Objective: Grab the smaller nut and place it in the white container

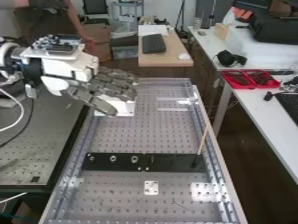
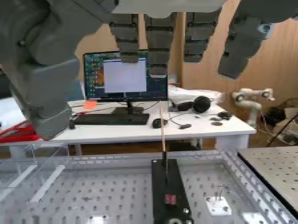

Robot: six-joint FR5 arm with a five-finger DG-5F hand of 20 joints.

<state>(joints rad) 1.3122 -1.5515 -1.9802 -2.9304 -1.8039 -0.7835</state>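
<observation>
Over the surface, holding the hand empty, fingers relaxed, near the white container; needing careful centring above the smaller nut on the black bar, then pinching narrowly, sparing the larger nut.

The smaller nut (round, metal) stands on a black bar; the white container, part-hidden, lies beyond.

Perforated bench, black bar, white container, white plate
</observation>
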